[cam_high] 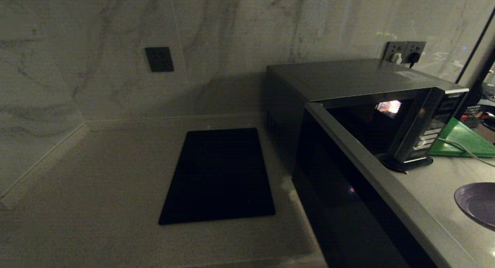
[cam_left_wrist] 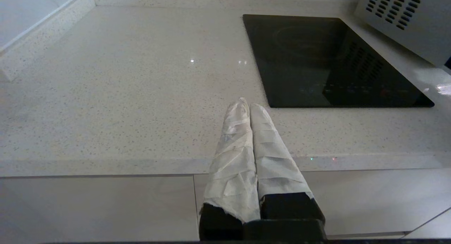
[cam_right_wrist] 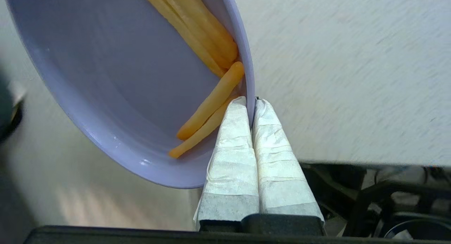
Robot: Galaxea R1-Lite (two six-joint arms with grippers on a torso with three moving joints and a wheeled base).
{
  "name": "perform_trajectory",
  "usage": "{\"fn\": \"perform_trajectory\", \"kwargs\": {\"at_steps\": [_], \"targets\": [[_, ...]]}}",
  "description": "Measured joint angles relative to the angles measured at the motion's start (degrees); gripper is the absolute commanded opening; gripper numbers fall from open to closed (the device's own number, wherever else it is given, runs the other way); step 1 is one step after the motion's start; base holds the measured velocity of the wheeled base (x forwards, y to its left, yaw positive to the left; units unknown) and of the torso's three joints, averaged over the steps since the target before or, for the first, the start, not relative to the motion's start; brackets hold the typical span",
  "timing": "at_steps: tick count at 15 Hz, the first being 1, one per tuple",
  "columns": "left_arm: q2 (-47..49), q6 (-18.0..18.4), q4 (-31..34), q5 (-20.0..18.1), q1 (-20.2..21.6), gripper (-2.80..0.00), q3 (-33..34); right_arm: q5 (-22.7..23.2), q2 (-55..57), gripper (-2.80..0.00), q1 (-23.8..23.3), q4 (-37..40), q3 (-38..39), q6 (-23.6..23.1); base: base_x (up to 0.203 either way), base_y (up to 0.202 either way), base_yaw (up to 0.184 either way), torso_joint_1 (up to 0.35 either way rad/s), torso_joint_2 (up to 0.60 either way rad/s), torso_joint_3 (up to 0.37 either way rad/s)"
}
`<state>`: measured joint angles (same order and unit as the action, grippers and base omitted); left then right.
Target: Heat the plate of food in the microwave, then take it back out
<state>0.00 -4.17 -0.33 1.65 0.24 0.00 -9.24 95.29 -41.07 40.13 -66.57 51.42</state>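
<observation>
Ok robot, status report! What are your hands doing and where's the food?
Right gripper shut on plate of food rim. Left gripper shut, empty, over counter. Microwave door open, swung out in front.

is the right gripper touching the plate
Touching: the right wrist view shows the right gripper shut on the plate, its rim pinched between both fingers.
</observation>
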Motion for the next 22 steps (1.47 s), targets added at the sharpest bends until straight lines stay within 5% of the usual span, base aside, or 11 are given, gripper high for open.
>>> {"fn": "perform_trajectory", "kwargs": {"at_steps": [7,8,22], "targets": [[0.0,-0.01,0.0,0.0,0.0,-2.8,0.0,1.15,9.18,-2.8,-8.3,-3.18,-4.86,-4.17,0.0,0.0,0.0,0.0,0.0,0.0],[0.0,0.04,0.02,0.0,0.0,-2.8,0.0,1.19,10.44,0.0,-8.85,-3.51,-5.31,-4.58,0.0,0.0,0.0,0.0,0.0,0.0],[0.0,-0.01,0.0,-0.02,-0.02,-2.8,0.0,5.53,15.09,0.0,-11.04,-3.64,-7.59,-9.41,0.0,0.0,0.0,0.0,0.0,0.0]]}}
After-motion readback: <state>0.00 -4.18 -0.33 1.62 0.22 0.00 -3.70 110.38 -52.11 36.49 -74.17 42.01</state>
